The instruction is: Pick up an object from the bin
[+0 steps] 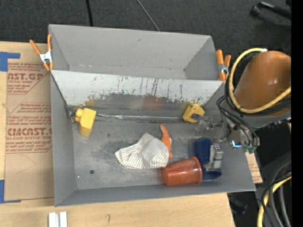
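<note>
the grey metal bin (132, 46) is seen from above, and the arm, with its orange cover (262, 82), is reached in over the right wall. the gripper (217, 159) is lowered into the near right corner of the bin; whether it is released or clenched cannot be told, and nothing is seen held in it.

a striped white cloth (142, 154) is crumpled in the middle of the floor. a red cup (182, 172) is laid on its side just right of the cloth, with its long axis running left to right along the near wall. a dark blue thing (202, 150) is stood just behind the cup's right end, and this is the thing nearest the gripper: it is set directly to the gripper's left, touching or nearly so, with its long axis running from the far side toward the near wall. a grasp of it is judged to call for only a small shift leftward, with the cup close enough to be knocked.

a yellow block (86, 120) is placed well apart at the far left, a small yellow piece (193, 112) by the far wall, and a thin orange strip (165, 137) at the cloth's right edge.
</note>
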